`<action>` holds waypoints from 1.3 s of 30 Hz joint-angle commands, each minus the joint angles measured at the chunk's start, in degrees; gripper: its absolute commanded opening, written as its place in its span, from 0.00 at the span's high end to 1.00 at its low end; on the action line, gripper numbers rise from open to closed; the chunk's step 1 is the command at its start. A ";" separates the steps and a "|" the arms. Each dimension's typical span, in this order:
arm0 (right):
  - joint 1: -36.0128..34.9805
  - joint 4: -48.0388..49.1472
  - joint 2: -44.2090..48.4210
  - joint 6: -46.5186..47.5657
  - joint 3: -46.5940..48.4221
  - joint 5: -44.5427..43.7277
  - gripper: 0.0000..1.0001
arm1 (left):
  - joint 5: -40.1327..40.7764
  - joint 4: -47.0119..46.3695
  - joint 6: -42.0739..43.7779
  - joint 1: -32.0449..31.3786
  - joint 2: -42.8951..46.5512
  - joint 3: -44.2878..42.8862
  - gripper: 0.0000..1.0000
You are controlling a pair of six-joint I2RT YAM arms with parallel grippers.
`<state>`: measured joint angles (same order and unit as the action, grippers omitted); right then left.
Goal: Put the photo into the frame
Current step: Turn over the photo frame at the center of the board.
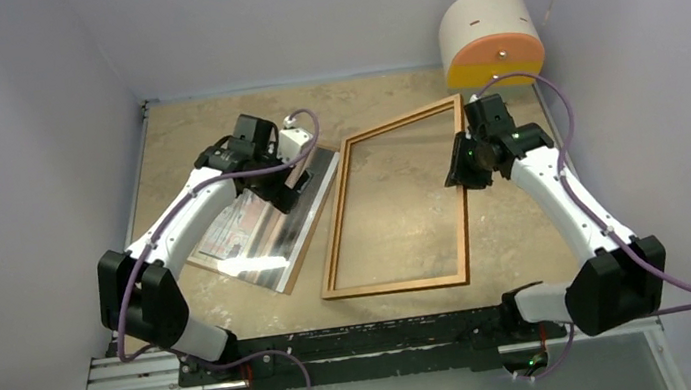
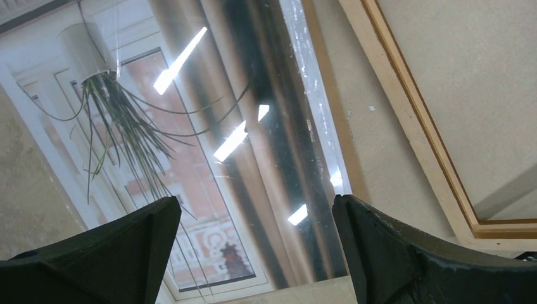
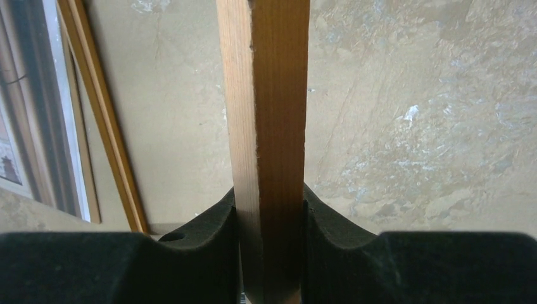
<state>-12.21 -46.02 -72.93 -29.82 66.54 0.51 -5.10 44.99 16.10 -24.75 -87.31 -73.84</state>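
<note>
Right fingers (image 3: pixel 202 247) clenched the frame (image 3: pixel 269 95) on one rail, left fingers (image 2: pixel 114 253) released above the photo (image 2: pixel 190 158); I feared it twisting loose.

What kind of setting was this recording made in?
Probably a lab robot workcell, not a home: plain pale walls box in a beige table, arms are bolted to a rail, with staged props such as the frame.

The frame (image 1: pixel 396 284) is grained, matt orange-brown wood; photo (image 1: pixel 256 232) glossy, catching glare; table (image 1: pixel 528 231) mottled, matt.
</note>
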 commanded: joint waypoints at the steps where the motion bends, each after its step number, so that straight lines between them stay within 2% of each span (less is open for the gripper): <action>1: -0.03 4.43 -1.22 0.92 -0.27 -1.96 0.68 | -0.12 -1.75 1.65 3.92 1.38 0.97 0.00; 5: -0.09 6.31 -4.03 1.57 -0.82 -2.36 0.69 | -2.13 -1.98 2.83 8.86 1.53 2.02 0.00; 10: -0.46 9.18 -7.68 1.99 -2.00 -1.14 0.71 | -1.22 -3.22 4.84 11.05 2.82 4.98 0.00; 21: -9.89 11.69 -18.08 1.22 1.38 -4.00 0.72 | -1.42 -3.87 5.73 11.92 4.20 9.43 0.00; 30: -10.11 11.35 -24.41 2.92 3.99 -10.62 0.73 | 2.51 -7.20 8.45 11.92 4.78 13.75 0.00; 39: -10.10 13.27 -31.53 4.51 2.33 -15.04 0.74 | 4.93 -9.34 10.28 12.01 4.02 17.11 0.00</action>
<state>-22.39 -33.04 -102.87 -26.59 68.75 -9.85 -1.43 37.93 24.25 -13.17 -83.83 -57.69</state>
